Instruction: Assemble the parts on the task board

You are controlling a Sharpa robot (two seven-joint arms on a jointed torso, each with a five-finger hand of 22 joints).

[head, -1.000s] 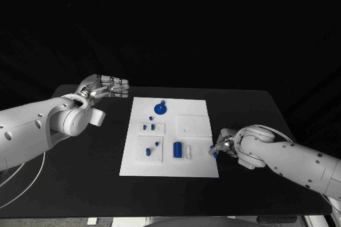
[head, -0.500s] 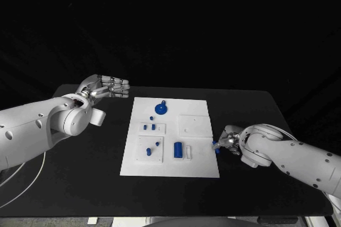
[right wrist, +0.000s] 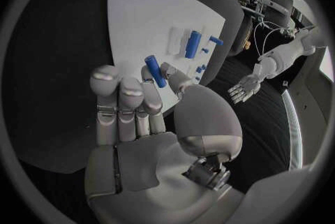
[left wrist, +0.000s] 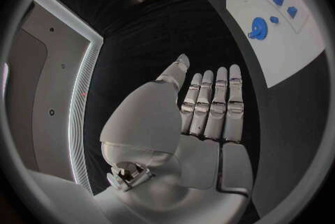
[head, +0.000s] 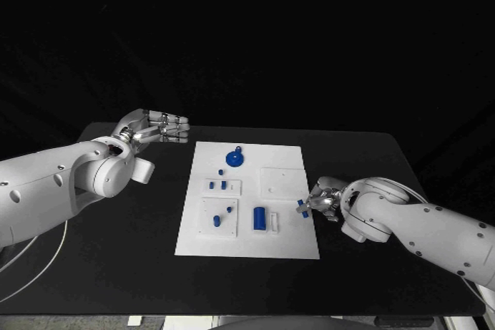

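While a small blue peg (head: 303,207) is pinched in the right hand (head: 322,202) over the right edge of the task board (head: 247,233), other blue parts (head: 258,216) are seen on its middle, left hand (head: 157,127) held flat, fingers together, empty, far left of the board

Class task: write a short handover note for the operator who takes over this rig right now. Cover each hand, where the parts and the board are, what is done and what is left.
Right hand: holds a small blue part at the right edge of the task board.
Left hand: holds nothing, fingers straight and side by side, off the board's far left corner.
On the board: a round blue part at the far end, small blue pieces left of centre, a blue cylinder beside a white holder.
Done: one part picked up.
Left: place the held part; whether the others are seated cannot be judged.
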